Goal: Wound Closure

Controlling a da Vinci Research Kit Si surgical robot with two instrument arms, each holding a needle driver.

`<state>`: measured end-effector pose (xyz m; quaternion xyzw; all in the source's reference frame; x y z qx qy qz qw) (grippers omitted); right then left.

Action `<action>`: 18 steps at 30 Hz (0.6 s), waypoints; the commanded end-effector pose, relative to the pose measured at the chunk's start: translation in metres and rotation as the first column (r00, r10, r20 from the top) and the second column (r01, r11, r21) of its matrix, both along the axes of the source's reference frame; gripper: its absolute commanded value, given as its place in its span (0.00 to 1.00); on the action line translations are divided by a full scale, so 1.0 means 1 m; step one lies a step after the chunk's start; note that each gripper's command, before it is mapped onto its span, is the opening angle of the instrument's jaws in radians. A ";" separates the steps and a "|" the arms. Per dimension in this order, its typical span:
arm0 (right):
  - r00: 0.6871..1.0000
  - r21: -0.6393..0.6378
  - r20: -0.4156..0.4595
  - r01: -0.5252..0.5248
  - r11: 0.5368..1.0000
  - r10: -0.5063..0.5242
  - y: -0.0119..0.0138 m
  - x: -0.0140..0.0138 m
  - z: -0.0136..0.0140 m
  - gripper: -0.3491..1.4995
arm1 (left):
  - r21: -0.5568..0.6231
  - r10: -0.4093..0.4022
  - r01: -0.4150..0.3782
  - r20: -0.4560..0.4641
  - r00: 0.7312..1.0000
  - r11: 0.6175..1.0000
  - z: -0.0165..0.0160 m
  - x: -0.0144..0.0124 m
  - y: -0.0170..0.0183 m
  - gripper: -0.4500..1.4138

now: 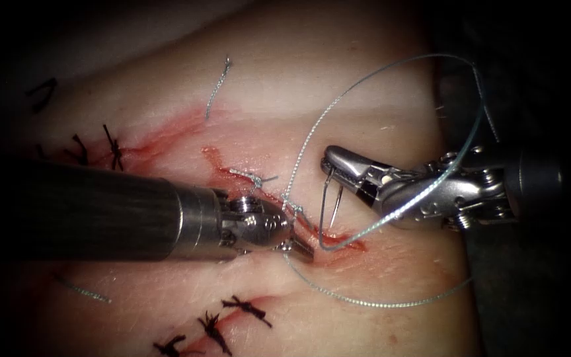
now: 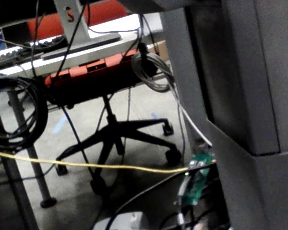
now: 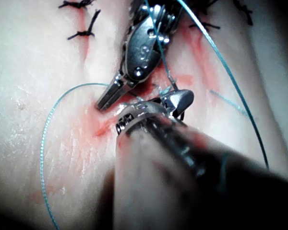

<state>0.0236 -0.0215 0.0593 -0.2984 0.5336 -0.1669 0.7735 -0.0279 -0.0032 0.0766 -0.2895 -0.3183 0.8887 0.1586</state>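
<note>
The tissue (image 1: 365,99) has a red cut (image 1: 312,233) running down its middle, with two thread knots (image 1: 256,177) on its upper part. My right tool (image 1: 328,158) is shut on the curved needle (image 1: 324,208) near one end. The needle hangs down from the jaws just right of the cut, and I cannot tell whether its lower end enters the tissue. The thread (image 1: 398,63) arcs in a wide loop over the right tool and runs back to the cut. My left tool (image 1: 297,248) is shut, its tip resting at the cut's left edge (image 3: 105,100), close beside the right tool (image 3: 178,101).
Black stitches close older cuts at the upper left (image 1: 114,149) and along the bottom (image 1: 246,307). Cut ends of thread lie at the top (image 1: 218,86) and lower left (image 1: 80,289). A second run of thread (image 1: 365,304) curves below the cut. The tissue's edge (image 1: 460,218) is at the right.
</note>
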 end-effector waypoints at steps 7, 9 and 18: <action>0.998 -0.079 0.036 0.058 0.995 -0.055 -0.0013 0.0013 0.0006 0.00 | 0.001 0.000 0.000 0.000 1.000 1.000 0.0006 -0.0005 -0.0003 0.00; 0.997 -0.092 0.051 0.070 0.993 -0.066 -0.0015 0.0014 0.0007 0.00 | 0.001 0.000 0.000 0.000 1.000 1.000 0.0006 -0.0005 -0.0003 0.00; 0.994 -0.113 0.068 0.094 0.989 -0.087 -0.0028 0.0018 0.0012 0.00 | 0.001 0.000 0.000 0.000 1.000 1.000 0.0006 -0.0005 -0.0003 0.00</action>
